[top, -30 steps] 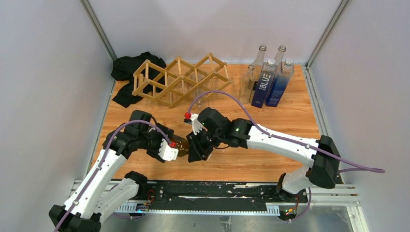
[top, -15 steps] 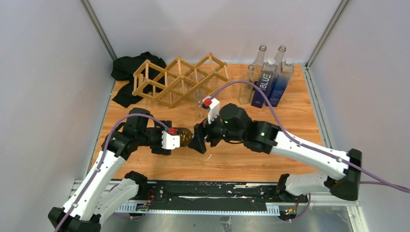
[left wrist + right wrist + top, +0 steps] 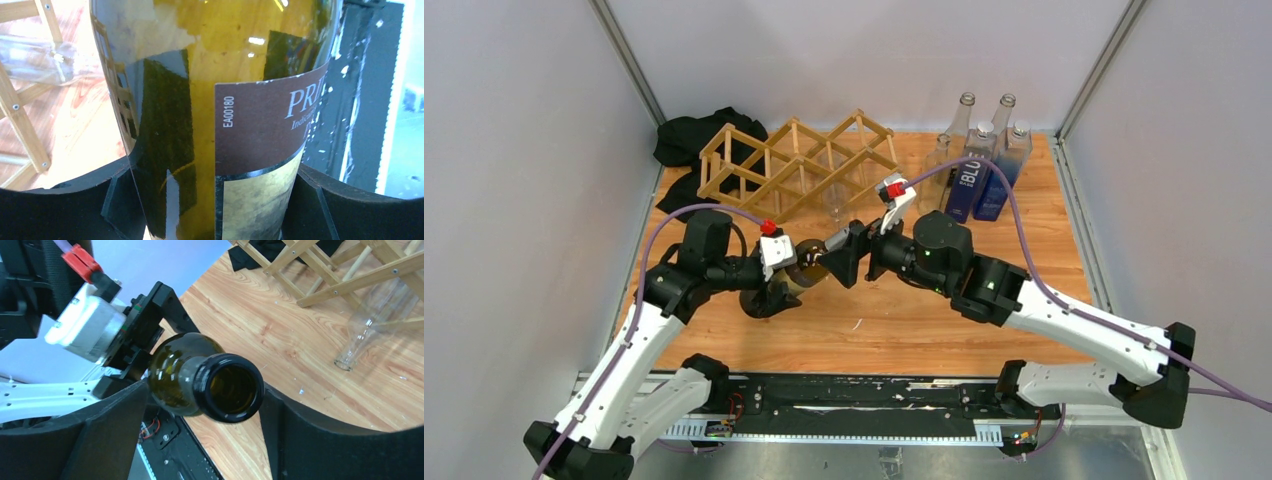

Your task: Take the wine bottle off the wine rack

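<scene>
The dark green wine bottle (image 3: pixel 812 272) with a maroon and gold label (image 3: pixel 260 130) is held off the table, in front of the wooden wine rack (image 3: pixel 794 165) and apart from it. My left gripper (image 3: pixel 786 280) is shut on the bottle's body, with a finger pressed against each side (image 3: pixel 215 215). My right gripper (image 3: pixel 836 258) is open. Its two fingers stand on either side of the bottle's open mouth (image 3: pixel 229 388), with a gap on each side (image 3: pixel 215 440).
A clear glass bottle (image 3: pixel 834 205) is at the rack's front edge, and shows again in the right wrist view (image 3: pixel 372 315). Several clear and blue bottles (image 3: pixel 979 165) stand at the back right. A black cloth (image 3: pixel 689 145) lies behind the rack's left end. Grey walls enclose three sides.
My right gripper has opened and swung away from the near edge to the bottle's neck end. My left gripper has kept its hold on the bottle's body and lifted it a little higher.
</scene>
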`<state>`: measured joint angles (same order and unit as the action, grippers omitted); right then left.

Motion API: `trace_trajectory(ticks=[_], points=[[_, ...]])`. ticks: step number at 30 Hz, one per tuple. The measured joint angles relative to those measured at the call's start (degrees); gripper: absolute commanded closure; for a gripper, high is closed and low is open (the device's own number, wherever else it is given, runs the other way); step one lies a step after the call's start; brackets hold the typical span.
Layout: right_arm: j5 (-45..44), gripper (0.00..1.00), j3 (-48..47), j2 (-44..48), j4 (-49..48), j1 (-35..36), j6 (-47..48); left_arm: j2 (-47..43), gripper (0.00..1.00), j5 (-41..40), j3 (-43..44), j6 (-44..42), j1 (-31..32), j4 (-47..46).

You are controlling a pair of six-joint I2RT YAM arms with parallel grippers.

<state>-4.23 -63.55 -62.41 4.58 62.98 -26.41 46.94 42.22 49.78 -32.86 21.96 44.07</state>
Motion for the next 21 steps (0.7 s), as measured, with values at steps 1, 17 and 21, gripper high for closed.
trace_trajectory(ticks=[1, 17, 21], points=[[0.0, 0.26, 0.0, -0.7, -0.8, 0.0, -0.2, 0.0, 1.00, 0.6, 0.3, 1.3, 0.0, -0.4], [0.5, 1.00, -2.9, -7.1, -10.4, 0.0, -3.8, -1.7, 0.39, 4.2, 0.9, 6.3, 0.0, -1.2], [0.0, 1.00, -2.9, -7.2, -9.3, -0.2, -3.9, -1.6, 0.00, 2.8, 1.1, 7.5, 0.0, -1.6]])
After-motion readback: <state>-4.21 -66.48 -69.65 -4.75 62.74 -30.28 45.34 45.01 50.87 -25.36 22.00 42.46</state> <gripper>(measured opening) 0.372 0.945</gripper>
